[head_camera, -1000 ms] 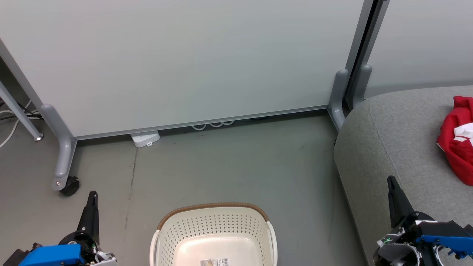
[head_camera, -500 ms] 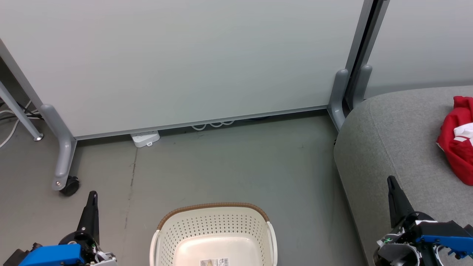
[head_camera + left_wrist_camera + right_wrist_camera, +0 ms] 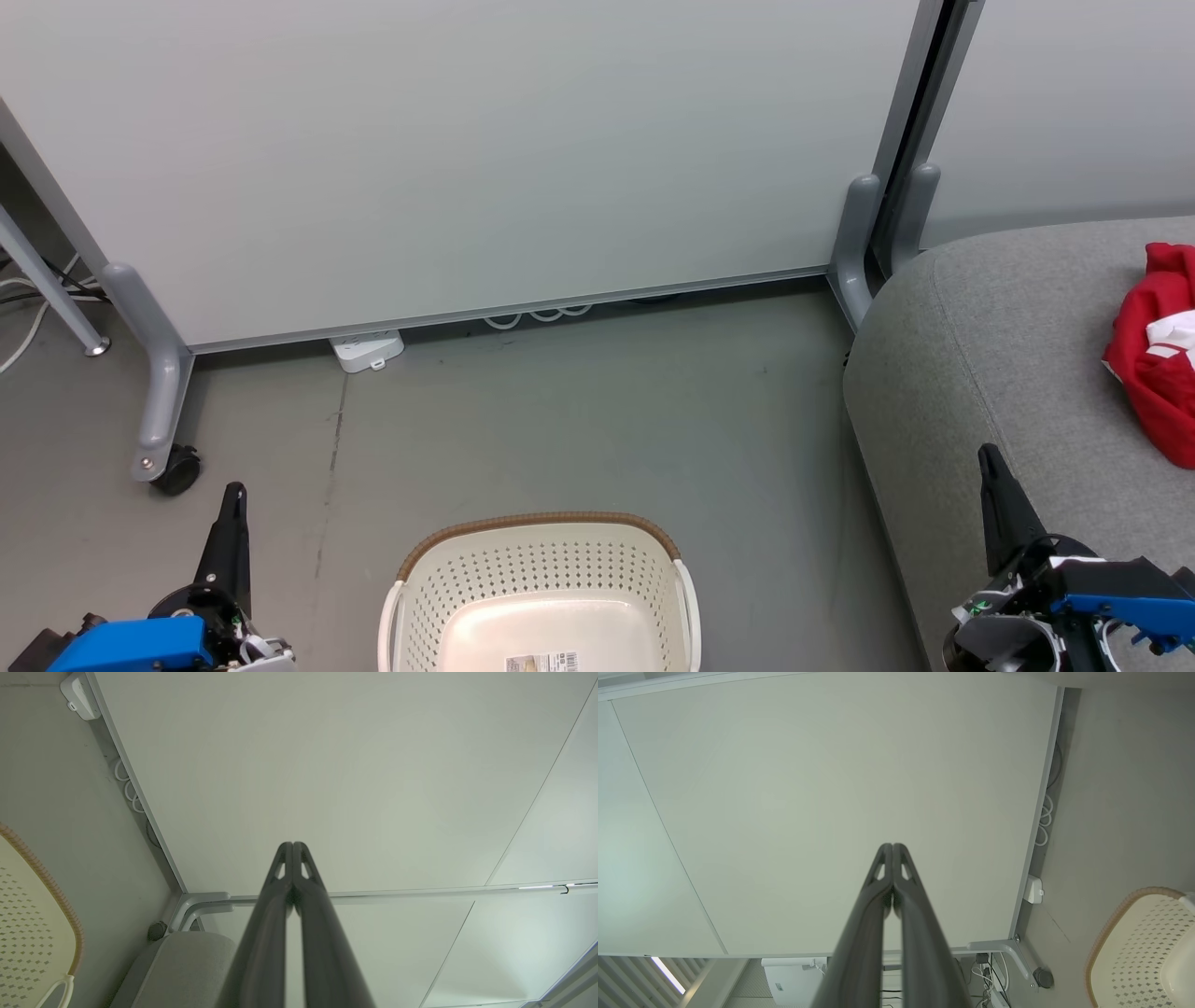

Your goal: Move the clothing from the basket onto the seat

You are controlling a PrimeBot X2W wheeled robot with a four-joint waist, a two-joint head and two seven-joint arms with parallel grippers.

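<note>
**Desk:** Where's the clothing?

**Me:** On my head camera I have the clothing (image 3: 1156, 373) lying on the seat (image 3: 990, 373), far to my right, cut off by the edge of the view. It is a crumpled heap of bright red fabric, soft and folded over itself, with a white patch near the middle. I can't make out any lettering from here.

**Desk:** And the basket?

**Me:** The basket (image 3: 537, 560) stands on the grey floor (image 3: 579, 420) right in front of me, well apart from the heap. It is cream plastic with rows of small holes, a brown woven-look rim and a white handle on each side. Its smooth bottom carries a small printed label (image 3: 541, 663).

**Desk:** What are the tools doing?

**Me:** The left tool (image 3: 233, 495) hangs over the floor just left of the basket. On its wrist camera the two dark fingers are pressed together at the tips, with nothing between them. The right tool (image 3: 988, 459) sits by the near corner of the seat, clenched the same way and gripping nothing. Both point at the pale partition panel (image 3: 485, 159).
</note>
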